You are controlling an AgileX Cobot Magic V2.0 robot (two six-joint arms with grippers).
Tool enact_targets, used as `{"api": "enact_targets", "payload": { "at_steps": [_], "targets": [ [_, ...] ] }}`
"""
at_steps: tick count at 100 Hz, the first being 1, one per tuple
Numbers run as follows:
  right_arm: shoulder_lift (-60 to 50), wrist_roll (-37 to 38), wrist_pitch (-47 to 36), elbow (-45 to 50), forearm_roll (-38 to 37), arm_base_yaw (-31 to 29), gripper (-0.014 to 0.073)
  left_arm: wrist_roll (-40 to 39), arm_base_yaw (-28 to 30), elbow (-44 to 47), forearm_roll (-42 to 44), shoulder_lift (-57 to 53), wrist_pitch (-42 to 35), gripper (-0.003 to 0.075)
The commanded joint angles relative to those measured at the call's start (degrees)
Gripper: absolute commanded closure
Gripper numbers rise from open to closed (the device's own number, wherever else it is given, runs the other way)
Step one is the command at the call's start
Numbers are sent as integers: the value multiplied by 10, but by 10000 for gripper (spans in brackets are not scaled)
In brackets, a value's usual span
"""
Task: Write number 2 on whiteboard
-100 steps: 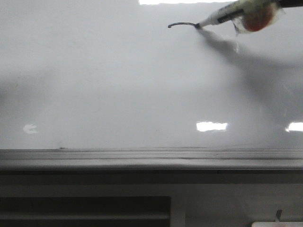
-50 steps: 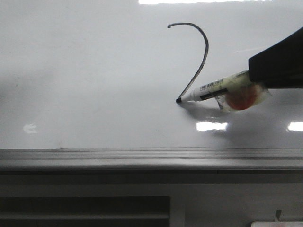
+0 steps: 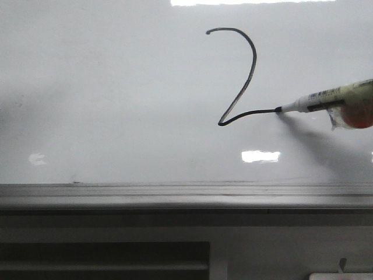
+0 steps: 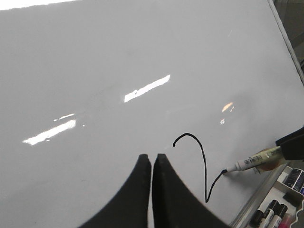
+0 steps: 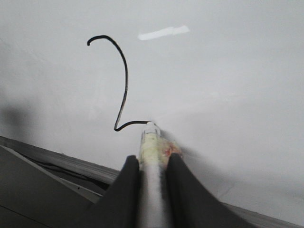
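Note:
The whiteboard (image 3: 116, 105) fills the front view, with a grey ledge (image 3: 175, 195) along its lower edge. A thin black number 2 (image 3: 250, 76) is drawn on it: top hook, long diagonal and a base stroke. It also shows in the left wrist view (image 4: 203, 161) and the right wrist view (image 5: 124, 80). My right gripper (image 5: 152, 159) is shut on a white marker (image 3: 326, 99), whose tip touches the board at the right end of the base stroke. My left gripper (image 4: 152, 156) is shut and empty, held over bare board left of the digit.
Several spare markers (image 4: 273, 213) lie in the tray beyond the board's edge in the left wrist view. Bright light reflections (image 3: 260, 156) lie on the board. A dark cabinet front (image 3: 105, 256) is below the ledge.
The marker tip has moved right from the bottom of the diagonal, drawing the base stroke. One second ago only the top hook and the diagonal were drawn.

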Motion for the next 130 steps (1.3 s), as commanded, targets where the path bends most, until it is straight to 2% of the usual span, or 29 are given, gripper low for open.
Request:
{"api": "enact_targets", "payload": {
  "at_steps": [1,12,23,37,47,62,69,87,109,130],
  "targets": [
    [-17,17,36,-25,-6,-7,646,-6,0,-14,-10,-3,-33,740],
    [-33,15,110,-65,-8,-7,647,-6,-1,-14,-22,-3,-30,740],
    [-17,15,133,-113,-17,-7,647,-6,-1,-19,-34,4,-19,739],
    [47,15,181,-175,-37,-7,647,-5,-1,-40,-42,36,39,715],
    [111,10,218,-215,-49,-7,647,12,-9,-56,-58,62,75,601],
    [191,-25,297,-270,-50,-7,647,47,-58,-73,-60,97,72,321],
    [220,-35,330,-294,-50,-6,647,62,-82,-78,-58,117,70,270],
    [261,-45,374,-343,-51,10,647,78,-121,-88,-44,178,61,303],
    [264,-48,398,-352,-59,12,647,81,-124,-96,-20,210,32,342],
    [264,-52,405,-352,-62,12,647,98,-124,-96,-20,212,23,440]
  ]
}}
